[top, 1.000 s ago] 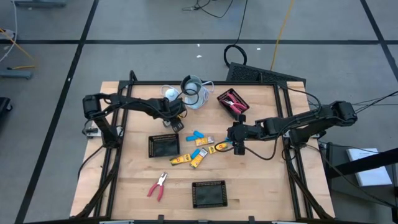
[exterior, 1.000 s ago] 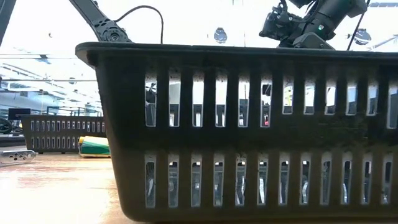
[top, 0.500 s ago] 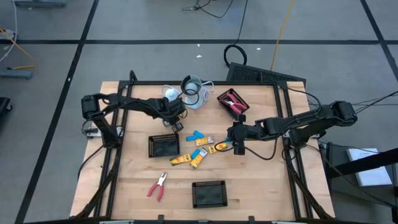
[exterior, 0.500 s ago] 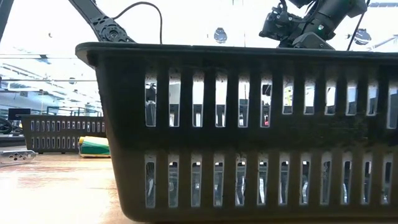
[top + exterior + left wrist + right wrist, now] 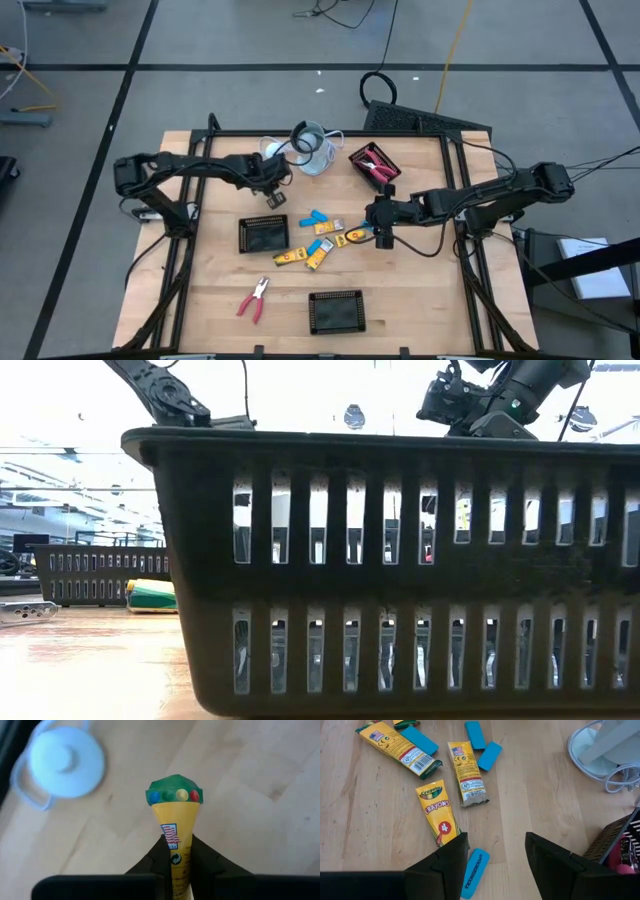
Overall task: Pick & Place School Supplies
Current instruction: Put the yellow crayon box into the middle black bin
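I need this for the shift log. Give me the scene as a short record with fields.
left gripper: shut on a yellow crayon pack, near the round white disc
right gripper: jaws open, over a light-blue eraser
loose supplies: crayon packs and blue erasers mid-table; red-handled pliers near the front
trays: three black mesh trays; the rear one holds red-handled tools

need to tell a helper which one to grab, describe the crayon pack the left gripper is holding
Start at the pale grey cup at the table's far edge. Just beside it, the left gripper is shut on a crayon pack, yellow with a green end. Unlike the other packs, it is lifted off the wood and away from the central pile.
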Robot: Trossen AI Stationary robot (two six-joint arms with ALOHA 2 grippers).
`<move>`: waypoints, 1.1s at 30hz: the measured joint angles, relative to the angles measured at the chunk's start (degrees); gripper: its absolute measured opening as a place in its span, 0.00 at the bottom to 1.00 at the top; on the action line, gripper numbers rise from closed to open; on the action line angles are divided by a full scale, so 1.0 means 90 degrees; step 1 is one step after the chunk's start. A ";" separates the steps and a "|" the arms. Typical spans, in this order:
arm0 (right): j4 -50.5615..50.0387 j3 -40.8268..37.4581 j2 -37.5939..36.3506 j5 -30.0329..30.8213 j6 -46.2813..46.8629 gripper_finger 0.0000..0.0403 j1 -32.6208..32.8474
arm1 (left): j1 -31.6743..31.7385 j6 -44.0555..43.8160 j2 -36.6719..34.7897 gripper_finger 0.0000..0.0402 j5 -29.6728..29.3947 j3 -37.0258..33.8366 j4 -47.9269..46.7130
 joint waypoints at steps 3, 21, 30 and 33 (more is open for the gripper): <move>0.0002 0.0000 0.0000 0.0000 0.0000 0.47 0.0000 | -0.0101 -0.0015 -0.0264 0.09 -0.0023 0.0008 0.0042; -0.0002 -0.0002 0.0000 0.0002 0.0053 0.47 0.0000 | -0.1814 -0.1266 -0.0531 0.09 -0.0872 0.0409 -0.1334; -0.0005 -0.0002 0.0000 0.0002 0.0113 0.47 0.0000 | -0.2896 -0.1757 -0.0539 0.09 -0.0879 0.1144 -0.1893; -0.0005 -0.0002 0.0000 0.0000 0.0125 0.47 0.0000 | -0.3139 -0.1998 -0.0539 0.09 -0.0683 0.1153 -0.1988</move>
